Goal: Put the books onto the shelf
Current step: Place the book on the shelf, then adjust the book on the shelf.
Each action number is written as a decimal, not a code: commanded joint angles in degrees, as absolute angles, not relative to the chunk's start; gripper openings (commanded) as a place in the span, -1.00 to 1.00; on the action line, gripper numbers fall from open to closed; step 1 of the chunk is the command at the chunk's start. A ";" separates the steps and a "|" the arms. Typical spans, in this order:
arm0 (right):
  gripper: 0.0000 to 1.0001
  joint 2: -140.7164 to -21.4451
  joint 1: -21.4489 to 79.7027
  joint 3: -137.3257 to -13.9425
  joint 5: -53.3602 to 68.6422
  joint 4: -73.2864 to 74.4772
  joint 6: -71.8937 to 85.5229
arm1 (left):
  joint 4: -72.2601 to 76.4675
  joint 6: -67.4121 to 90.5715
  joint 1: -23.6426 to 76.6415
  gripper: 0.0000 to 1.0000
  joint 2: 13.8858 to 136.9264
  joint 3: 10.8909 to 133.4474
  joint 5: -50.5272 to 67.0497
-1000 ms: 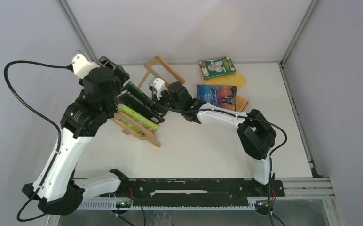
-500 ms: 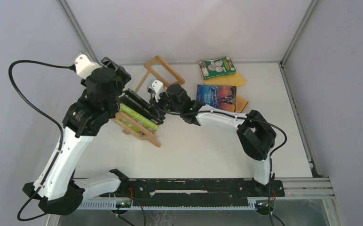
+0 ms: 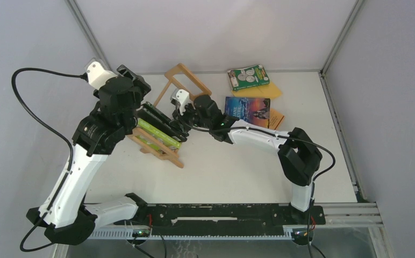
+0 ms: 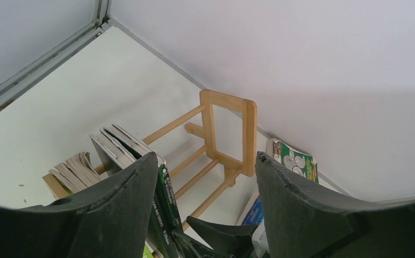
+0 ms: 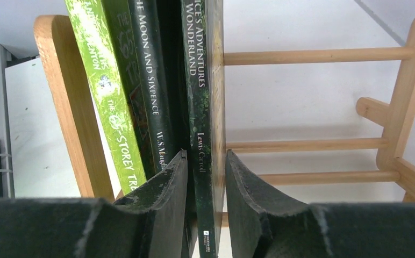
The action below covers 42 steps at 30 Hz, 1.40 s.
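Note:
The light-wood shelf (image 3: pixel 186 80) lies at the table's back left, with three books (image 3: pixel 159 126) standing at its near end. In the right wrist view these are a lime-green book (image 5: pixel 106 91), a black book (image 5: pixel 149 80) and a dark green book (image 5: pixel 200 80) against the shelf's end frame (image 5: pixel 65 107). My right gripper (image 5: pixel 205 158) is open and straddles the dark green book's spine with a thin gap on each side. My left gripper (image 4: pixel 205 161) hangs open above the standing books (image 4: pixel 130 150), holding nothing. A green book with white circles (image 3: pixel 248 77) and a blue book (image 3: pixel 247 110) lie flat to the right.
A yellow-orange book (image 3: pixel 270 91) lies partly under the green one, near the back wall. The shelf's far half (image 4: pixel 232 134) holds no books. The right gripper's fingers (image 4: pixel 221 231) show below my left gripper. The enclosure's walls stand close behind and to the left.
My right gripper's jaws have spread apart off the dark green book, which stays standing on the shelf. The left arm has shifted only slightly.

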<state>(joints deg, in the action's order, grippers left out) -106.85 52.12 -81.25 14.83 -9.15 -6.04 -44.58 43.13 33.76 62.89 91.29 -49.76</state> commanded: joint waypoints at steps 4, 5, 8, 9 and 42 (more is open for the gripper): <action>-0.23 -101.27 52.47 -81.89 13.63 -9.52 -6.54 | -41.84 42.48 34.10 0.42 63.51 92.74 -50.09; -0.23 -101.03 52.47 -81.90 13.62 -9.38 -6.62 | -41.79 42.33 34.10 0.42 63.61 92.92 -50.16; -0.23 -100.07 52.47 -81.91 13.33 -9.14 -6.68 | -42.01 42.02 34.10 0.42 63.87 93.28 -50.52; -0.23 -99.72 52.42 -81.91 13.09 -9.14 -6.61 | -42.15 41.94 34.10 0.42 63.95 93.38 -50.71; -0.92 -135.21 44.90 -123.96 22.69 14.13 8.78 | -39.24 50.99 32.87 0.37 49.58 60.14 -41.05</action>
